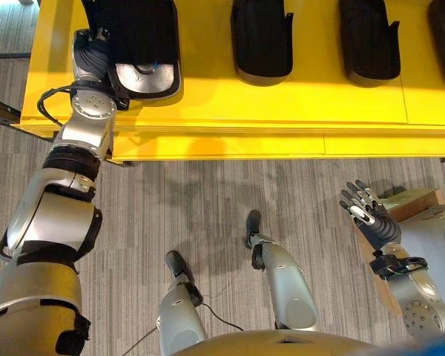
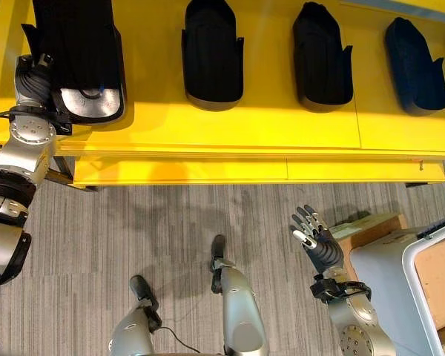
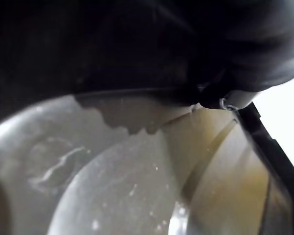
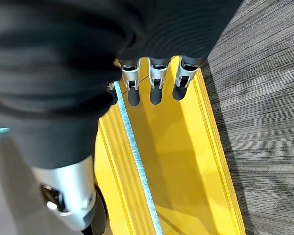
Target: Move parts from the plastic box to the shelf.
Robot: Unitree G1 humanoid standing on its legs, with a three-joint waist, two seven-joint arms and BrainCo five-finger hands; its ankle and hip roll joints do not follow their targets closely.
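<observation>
Left robot hand (image 1: 96,46) is up on the yellow shelf (image 1: 282,111) at its far-left end, against the leftmost black part (image 1: 137,37). Its fingers are hidden behind and under that part, so I can't tell whether they are curled on it or already let go. The left wrist view shows the part's glossy grey end (image 3: 137,186) right up against the camera, so contact is likely.

Right robot hand (image 2: 315,241) hangs low on the right over the carpet floor (image 2: 208,215), fingers straight and spread, holding nothing. It's just beside a cardboard piece (image 2: 371,226) and the grey plastic box (image 2: 389,274).

Three more black parts sit in a row on the shelf to the right: (image 2: 211,52), (image 2: 322,55), (image 2: 415,63), well apart from each other.

Risks, my read:
- The leftmost part sits close to the shelf's left end; a sideways drag on release could nudge it off.
- If the fingers are trapped under it, pulling back may tip it toward the near edge.
- The right arm swinging back could clip the box rim (image 2: 419,259).
</observation>
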